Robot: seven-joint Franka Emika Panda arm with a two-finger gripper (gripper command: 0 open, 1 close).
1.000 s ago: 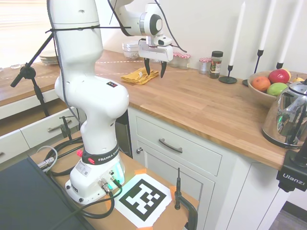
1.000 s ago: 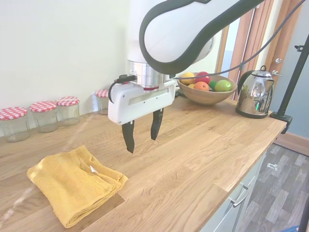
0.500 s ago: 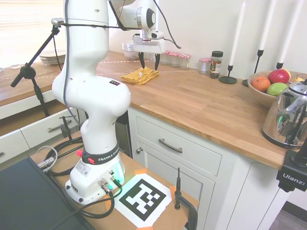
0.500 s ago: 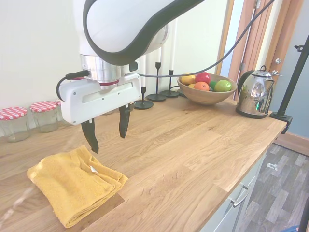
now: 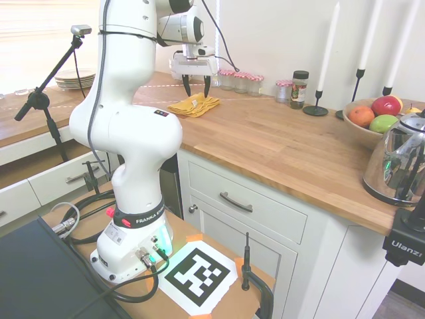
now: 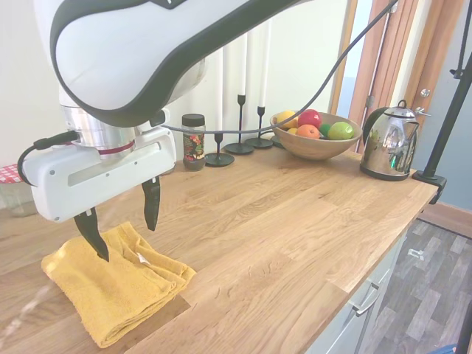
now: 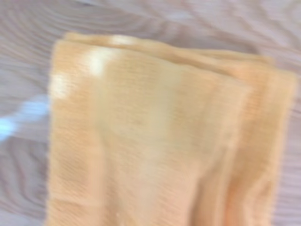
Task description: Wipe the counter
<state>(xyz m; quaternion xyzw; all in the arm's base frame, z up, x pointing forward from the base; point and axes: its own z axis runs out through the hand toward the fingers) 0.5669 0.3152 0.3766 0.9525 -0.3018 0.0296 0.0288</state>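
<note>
Nothing on the counter [image 6: 295,228] has been wiped yet, as far as we can judge: the yellow cloth [image 6: 114,284] lies folded flat well back from the front edge of the long butcher-block top, and no part of it is held. Directly above it we see the gripper [image 6: 124,223], its two dark fingers spread wide and pointing down, empty, with the tips just clear of the cloth's upper folds. The wrist view is filled by that same cloth [image 7: 155,136], blurred, with wood grain showing around it, which tells us the tool is centred over it.

So we place the task at its very start: the cloth must be grasped first, then dragged across the wood, and all of that is left to do.

Further back along the counter stand a spice jar [image 6: 193,141], black candlesticks [image 6: 240,125], a wooden fruit bowl [image 6: 316,144] and a steel kettle [image 6: 387,140], all well apart from the cloth. Red-checked jars [image 5: 239,80] line the wall behind.
</note>
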